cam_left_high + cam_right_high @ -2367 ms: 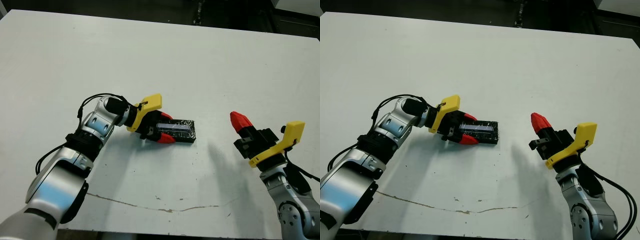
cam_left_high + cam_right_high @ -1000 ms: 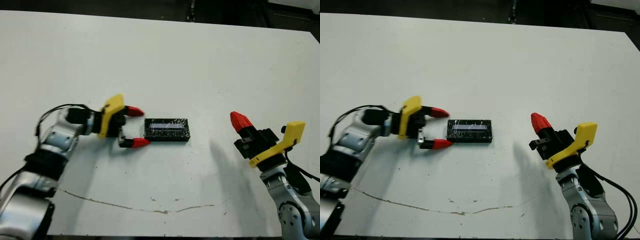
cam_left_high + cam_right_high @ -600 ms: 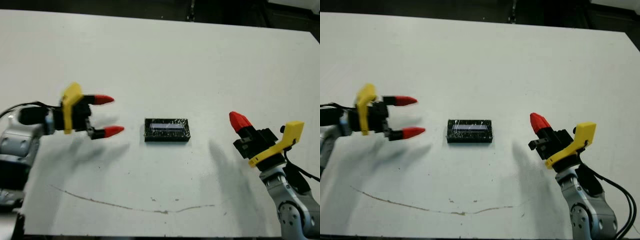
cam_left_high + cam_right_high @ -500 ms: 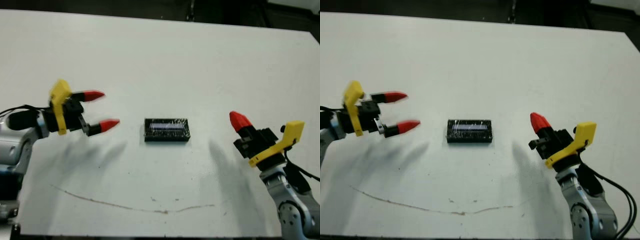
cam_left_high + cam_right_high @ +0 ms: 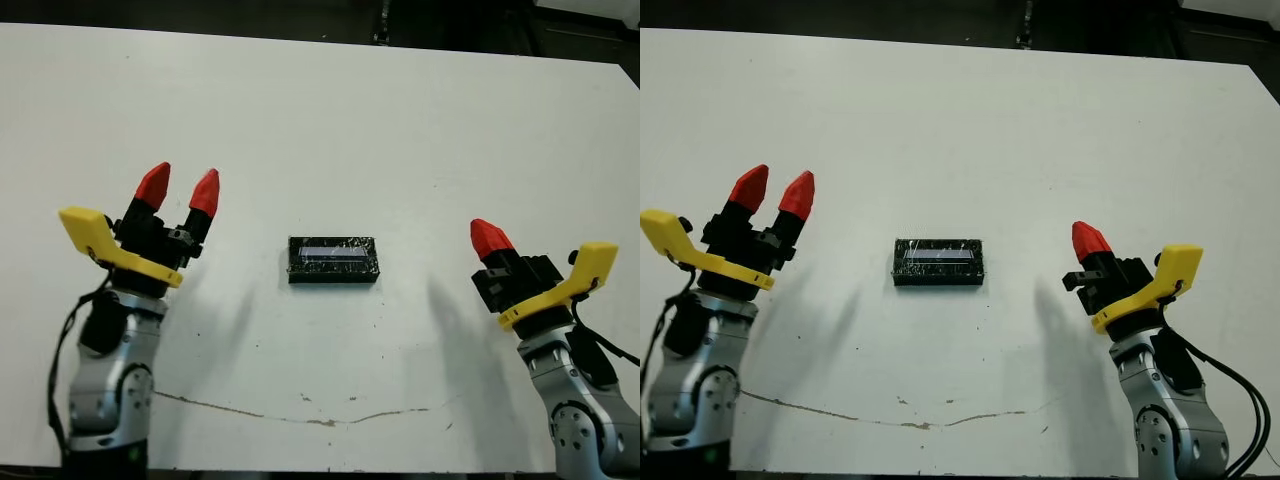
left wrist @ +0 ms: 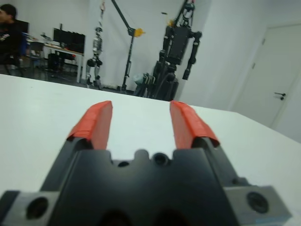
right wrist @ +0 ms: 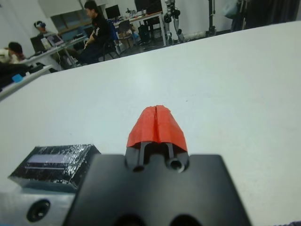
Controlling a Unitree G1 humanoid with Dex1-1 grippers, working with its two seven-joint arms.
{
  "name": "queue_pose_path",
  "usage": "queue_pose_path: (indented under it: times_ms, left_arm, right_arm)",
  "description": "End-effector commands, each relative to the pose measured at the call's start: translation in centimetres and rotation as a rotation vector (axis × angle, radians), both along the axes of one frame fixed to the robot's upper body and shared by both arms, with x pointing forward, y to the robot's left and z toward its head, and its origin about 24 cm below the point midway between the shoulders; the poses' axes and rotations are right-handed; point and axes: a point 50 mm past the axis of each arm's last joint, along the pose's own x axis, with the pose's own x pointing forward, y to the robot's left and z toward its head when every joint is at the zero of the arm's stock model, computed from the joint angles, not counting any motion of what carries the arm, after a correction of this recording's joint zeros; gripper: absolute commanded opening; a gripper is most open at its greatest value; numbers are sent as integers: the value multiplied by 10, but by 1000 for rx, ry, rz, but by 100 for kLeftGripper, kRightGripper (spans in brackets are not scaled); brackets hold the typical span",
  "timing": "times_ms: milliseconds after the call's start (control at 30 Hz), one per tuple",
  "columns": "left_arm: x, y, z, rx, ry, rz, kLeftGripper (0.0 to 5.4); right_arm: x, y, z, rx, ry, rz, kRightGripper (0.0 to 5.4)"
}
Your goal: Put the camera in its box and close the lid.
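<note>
My left claw [image 5: 179, 188] is spread, holding nothing, raised well to the left of the lid [image 5: 334, 259]. My right claw [image 5: 1089, 239] is pressed together, also holding nothing, well to the lid's right. Both hang clear because, I judge, the job is done: the lid sits flat on the box at mid-bench [image 5: 330, 120], hiding it and the camera.

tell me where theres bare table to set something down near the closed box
Bare table lies on all sides of the lid, which sits closed on its box. The widest free patch is beyond it, toward the table's far edge. Narrower strips lie between it and the open left pincer, and between it and the shut right pincer. Nowhere is crowded.
</note>
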Motion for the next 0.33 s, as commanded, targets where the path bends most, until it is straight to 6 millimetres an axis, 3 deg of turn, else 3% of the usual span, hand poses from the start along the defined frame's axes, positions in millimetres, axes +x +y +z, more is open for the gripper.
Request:
queue_pose_path:
  times_ms: [33,333]
  left_arm:
    - [-4,-1,-4,-22,19,18,253]
    - [-5,-5,-7,-30,56,32,120]
  right_arm:
    - [-2,-2,0,18,1,-36,0]
    - [-3,-1,-1,16,-4,-39,0]
